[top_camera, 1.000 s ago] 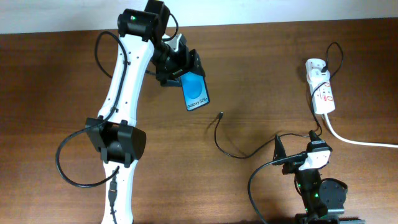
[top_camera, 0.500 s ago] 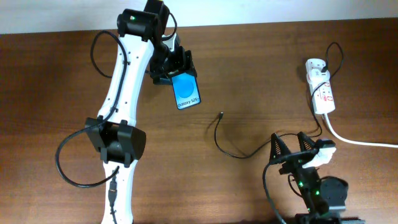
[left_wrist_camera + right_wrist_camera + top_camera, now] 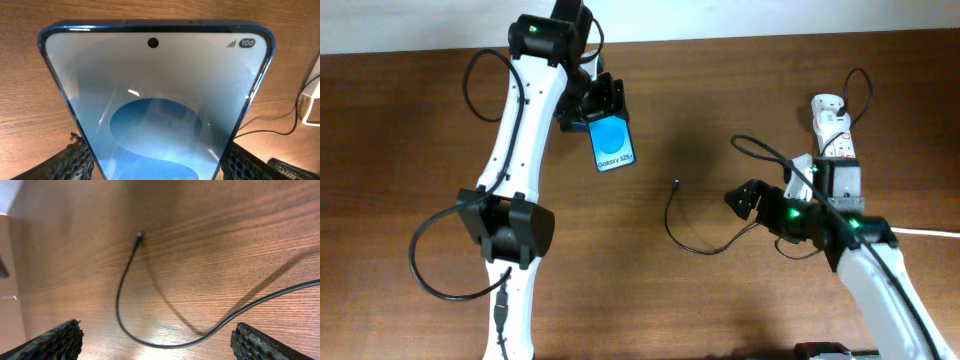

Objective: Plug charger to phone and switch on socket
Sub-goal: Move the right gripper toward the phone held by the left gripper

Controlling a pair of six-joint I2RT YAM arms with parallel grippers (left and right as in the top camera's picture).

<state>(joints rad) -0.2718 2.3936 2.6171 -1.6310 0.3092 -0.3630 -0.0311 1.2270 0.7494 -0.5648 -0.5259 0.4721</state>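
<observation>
My left gripper (image 3: 593,112) is shut on the phone (image 3: 612,146), whose blue screen faces up, held above the table at the upper left. The phone fills the left wrist view (image 3: 155,95) between both fingers. The charger is a thin black cable (image 3: 685,240) lying curved on the table, its connector tip (image 3: 677,184) free at the centre. My right gripper (image 3: 752,200) is open and empty, hovering over the cable's curve. In the right wrist view the cable (image 3: 150,340) runs between the fingers and the tip (image 3: 139,235) lies ahead. The white socket (image 3: 835,140) lies at the far right.
A thick white cord (image 3: 895,228) leaves the socket toward the right edge. The left arm's white body (image 3: 515,180) spans the table's left side. The charger's cable (image 3: 865,85) loops up beside the socket.
The left gripper has carried the phone a little up and left. The right arm has swung out from the front edge toward the table's centre, over the cable, with its fingers spread.
</observation>
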